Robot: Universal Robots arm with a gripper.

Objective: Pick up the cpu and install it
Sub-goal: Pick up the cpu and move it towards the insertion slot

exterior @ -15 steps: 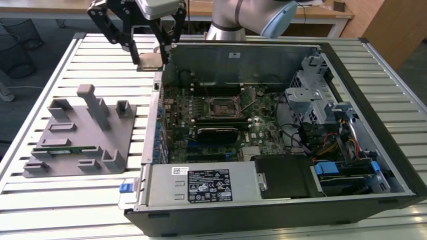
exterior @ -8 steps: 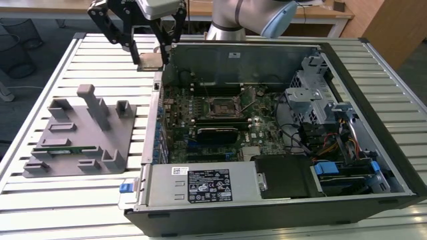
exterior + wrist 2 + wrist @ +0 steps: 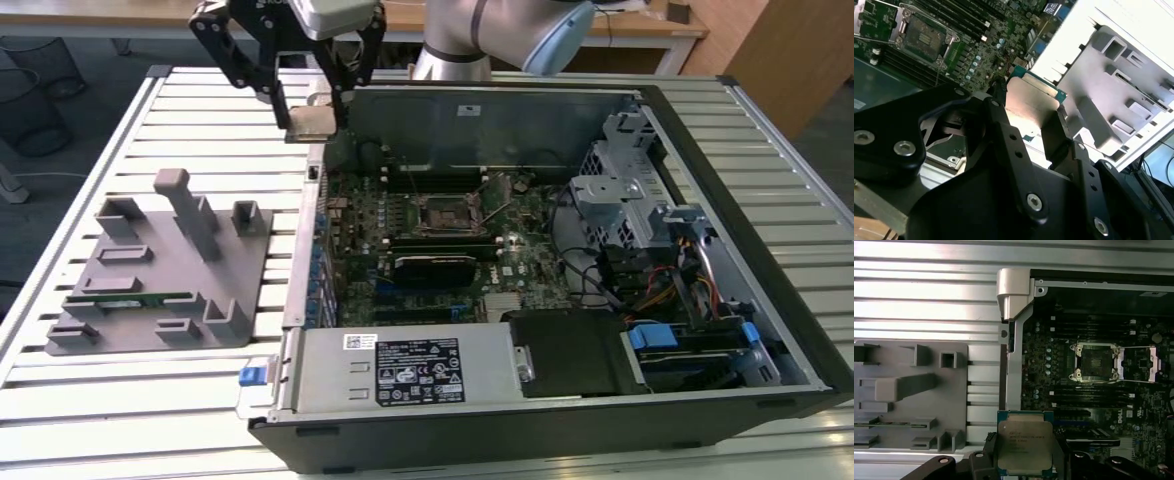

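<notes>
The cpu point(image 3: 310, 122), a flat square chip with a silver top and thin green rim, hangs in the air in my gripper point(image 3: 311, 112), which is shut on it by two opposite edges. In the exterior view it is above the far corner of the open computer case point(image 3: 747, 250), on the exterior view's left. The first wrist view shows the cpu point(image 3: 1024, 444) face up between the black fingers point(image 3: 985, 456), and the second wrist view shows the cpu point(image 3: 1030, 100) in the gripper point(image 3: 1029, 117). The open black socket point(image 3: 441, 212) point(image 3: 1097, 362) point(image 3: 924, 33) on the motherboard lies apart from the chip, with its metal frame lifted.
A grey parts fixture point(image 3: 160, 262) point(image 3: 909, 390) sits on the slatted table on the exterior view's left of the case, with a green memory stick point(image 3: 118, 298) in one slot. Inside the case are a drive cage point(image 3: 627, 190), cables and a power supply point(image 3: 400, 370).
</notes>
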